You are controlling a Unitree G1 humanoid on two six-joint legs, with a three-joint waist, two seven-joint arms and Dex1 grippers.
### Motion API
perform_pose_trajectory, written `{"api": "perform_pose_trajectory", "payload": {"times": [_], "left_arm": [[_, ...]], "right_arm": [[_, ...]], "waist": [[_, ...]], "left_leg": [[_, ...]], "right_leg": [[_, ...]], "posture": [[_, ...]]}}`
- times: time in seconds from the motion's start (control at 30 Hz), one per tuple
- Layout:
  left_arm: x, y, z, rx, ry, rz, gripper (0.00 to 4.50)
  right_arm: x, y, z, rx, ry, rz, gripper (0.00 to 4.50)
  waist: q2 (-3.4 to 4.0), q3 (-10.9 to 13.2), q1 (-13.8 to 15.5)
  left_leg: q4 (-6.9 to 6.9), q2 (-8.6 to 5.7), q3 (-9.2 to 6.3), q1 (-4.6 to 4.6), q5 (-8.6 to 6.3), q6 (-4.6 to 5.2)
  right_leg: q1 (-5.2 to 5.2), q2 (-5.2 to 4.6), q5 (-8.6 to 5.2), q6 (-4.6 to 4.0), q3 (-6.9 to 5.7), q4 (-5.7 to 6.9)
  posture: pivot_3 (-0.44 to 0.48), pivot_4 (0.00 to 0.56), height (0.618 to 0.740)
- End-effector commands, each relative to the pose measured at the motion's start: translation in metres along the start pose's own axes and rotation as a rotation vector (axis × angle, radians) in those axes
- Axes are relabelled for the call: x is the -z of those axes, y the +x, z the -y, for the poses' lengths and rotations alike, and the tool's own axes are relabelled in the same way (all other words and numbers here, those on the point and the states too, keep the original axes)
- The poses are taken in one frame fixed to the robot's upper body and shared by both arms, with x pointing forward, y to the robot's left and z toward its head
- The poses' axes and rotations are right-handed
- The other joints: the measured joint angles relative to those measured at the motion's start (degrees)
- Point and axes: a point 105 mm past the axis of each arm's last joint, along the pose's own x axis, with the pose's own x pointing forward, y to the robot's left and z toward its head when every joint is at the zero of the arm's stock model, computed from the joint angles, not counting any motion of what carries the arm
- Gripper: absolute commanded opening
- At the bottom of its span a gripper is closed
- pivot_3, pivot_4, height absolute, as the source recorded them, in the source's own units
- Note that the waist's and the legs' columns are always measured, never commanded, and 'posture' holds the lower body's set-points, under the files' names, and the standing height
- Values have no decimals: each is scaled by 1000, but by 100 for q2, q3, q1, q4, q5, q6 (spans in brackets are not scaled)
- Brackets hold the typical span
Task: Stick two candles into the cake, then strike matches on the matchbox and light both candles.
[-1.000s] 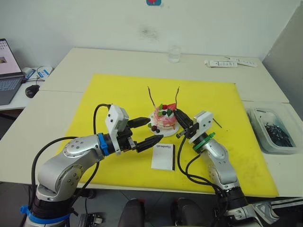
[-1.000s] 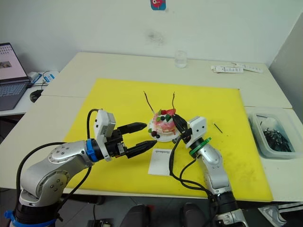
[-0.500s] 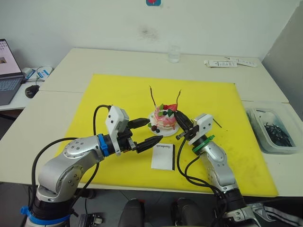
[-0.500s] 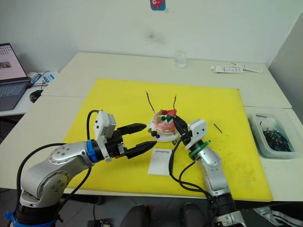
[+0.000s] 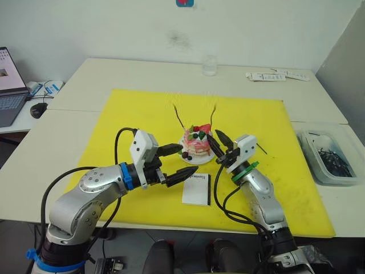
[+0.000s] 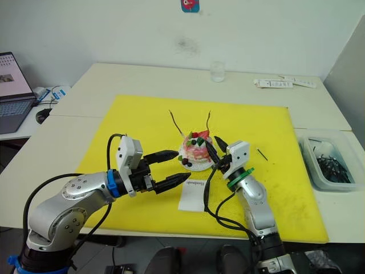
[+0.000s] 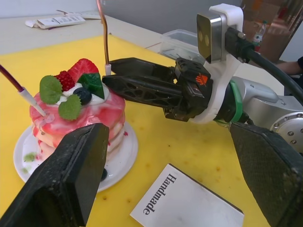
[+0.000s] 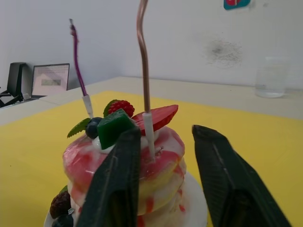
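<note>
1. Pink cake (image 5: 197, 144) holds both candles (image 8: 143, 61), standing up.
2. Right gripper (image 5: 219, 147) is just beside the cake, jaws released and empty.
3. Left gripper (image 5: 178, 162) is near the cake, jaws released.
4. Matchbox (image 5: 197, 189) lies just in front of the cake.
5. A bump from the jaws might tip a candle.

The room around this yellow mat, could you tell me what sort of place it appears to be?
Probably an office or lab used for robot trials, not a kitchen. Plain pale tables stand against a bare white wall, a laptop and mouse sit to the robot's left, and a clear bin of small dark parts to its right.
</note>
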Motion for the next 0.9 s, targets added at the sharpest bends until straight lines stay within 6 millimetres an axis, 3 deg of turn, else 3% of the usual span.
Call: {"api": "perform_pose_trajectory", "payload": {"times": [0.03, 0.07, 0.27, 0.53, 0.7, 0.9], "left_arm": [[-6, 2, 1, 11, 46, 21, 4500], [-6, 2, 1, 12, 49, 18, 4500], [-3, -3, -4, -10, 58, -4, 4500], [1, -28, -16, -20, 1, -71, 4500], [19, -46, -6, 20, -168, -180, 4500], [23, -59, 8, 128, -562, -294, 4500]], "right_arm": [[-27, 3, -2, -18, -29, 79, 3234], [-30, 3, -2, -25, -34, 83, 3549], [-51, -5, -3, -66, -66, 88, 3549], [-69, -27, 12, -110, -142, 20, 3549], [-59, -38, 11, -171, -193, -129, 3549], [-45, -58, 14, -297, -233, -320, 3549]], "waist": [[0, 0, 1], [0, 0, 1], [0, 0, 1], [1, 1, 3], [1, 3, 0], [1, 6, 9]], "left_leg": [[0, 1, 0, 0, 0, 0], [0, 0, 0, 0, 0, 0], [-1, 1, 0, -1, 0, 0], [-2, 0, 1, 0, 0, 0], [-6, 4, 1, -1, 0, 0], [-4, 4, -5, 0, 0, 0]], "right_leg": [[-1, 0, 0, 0, -1, 0], [-1, 0, 0, 0, -1, 0], [-1, 0, 0, 0, -1, -2], [-2, 0, -1, 0, -2, -3], [-2, -1, -3, -2, -2, -8], [-2, -2, -4, -3, -9, -4]], "posture": [[0, 150, 740], [0, 150, 740], [0, 150, 740], [0, 150, 740], [0, 150, 740], [0, 150, 740]]}}
